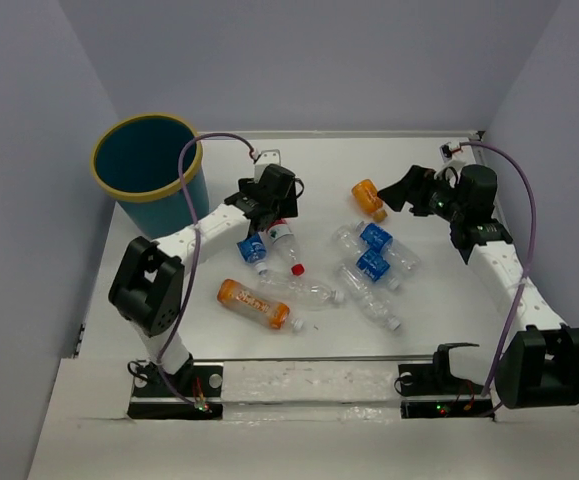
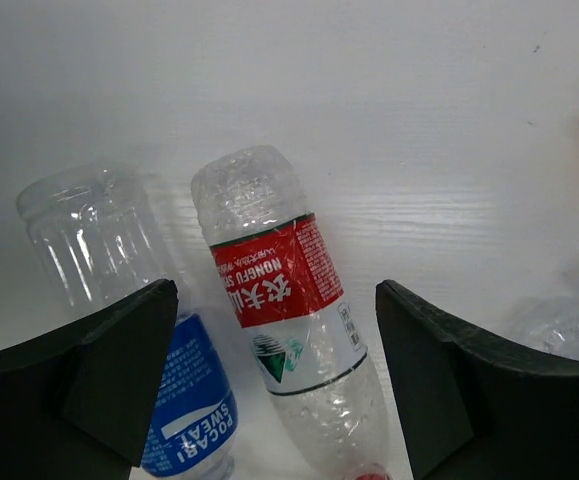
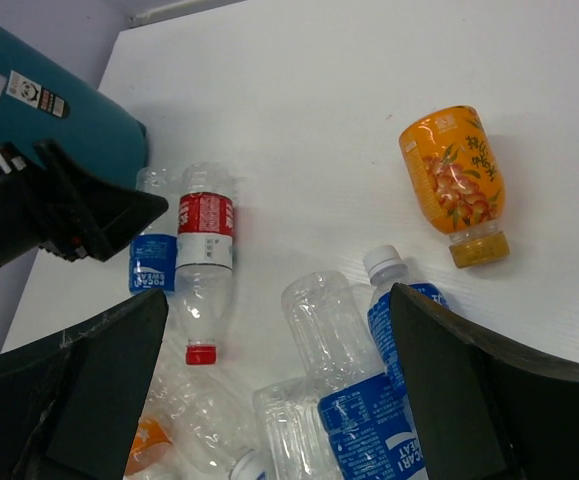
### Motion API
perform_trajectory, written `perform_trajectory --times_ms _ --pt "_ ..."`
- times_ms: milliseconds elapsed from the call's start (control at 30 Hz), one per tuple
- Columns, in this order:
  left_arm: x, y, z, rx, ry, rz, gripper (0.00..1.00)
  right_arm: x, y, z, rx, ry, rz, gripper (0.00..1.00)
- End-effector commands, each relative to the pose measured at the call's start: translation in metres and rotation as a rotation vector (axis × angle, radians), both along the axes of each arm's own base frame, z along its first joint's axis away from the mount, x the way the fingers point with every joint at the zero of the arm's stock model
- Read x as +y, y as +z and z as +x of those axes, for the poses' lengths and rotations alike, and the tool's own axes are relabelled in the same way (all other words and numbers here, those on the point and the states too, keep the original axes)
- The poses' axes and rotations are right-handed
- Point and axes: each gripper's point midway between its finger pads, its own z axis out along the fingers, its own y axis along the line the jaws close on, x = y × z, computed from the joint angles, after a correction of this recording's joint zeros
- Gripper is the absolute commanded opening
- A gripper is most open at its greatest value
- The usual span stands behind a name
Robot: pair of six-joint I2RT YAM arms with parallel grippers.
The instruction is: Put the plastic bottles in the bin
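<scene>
The bin stands at the far left corner of the surface. The plastic bottles lie on their sides around the middle of the surface, outside the bin. The left end effector is spread wide above a red-labelled bottle, one finger on each side of it in the wrist view. A blue-labelled bottle lies just beside that one. The right end effector is also spread, hanging near the far right corner, close to an orange bottle. A second orange bottle lies towards the near edge.
</scene>
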Motion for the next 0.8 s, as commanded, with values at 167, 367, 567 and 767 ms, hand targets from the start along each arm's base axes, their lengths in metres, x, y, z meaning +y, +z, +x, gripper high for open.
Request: perform_trajectory --times_ms 167,367,567,767 --pt "-0.015 -0.020 0.034 0.032 0.064 0.045 0.93 0.012 0.016 0.000 -0.067 0.055 -0.040 0.98" --pt "-0.017 -0.037 0.037 0.065 0.069 0.068 0.93 0.015 0.015 0.001 -0.065 0.074 -0.036 0.98" --pt "-0.018 -0.061 0.036 0.105 0.066 0.079 0.93 0.015 0.006 0.007 -0.045 0.075 -0.043 0.99" --pt "-0.021 -0.074 0.042 0.115 0.058 0.066 0.86 0.015 -0.006 0.017 -0.016 0.085 -0.054 1.00"
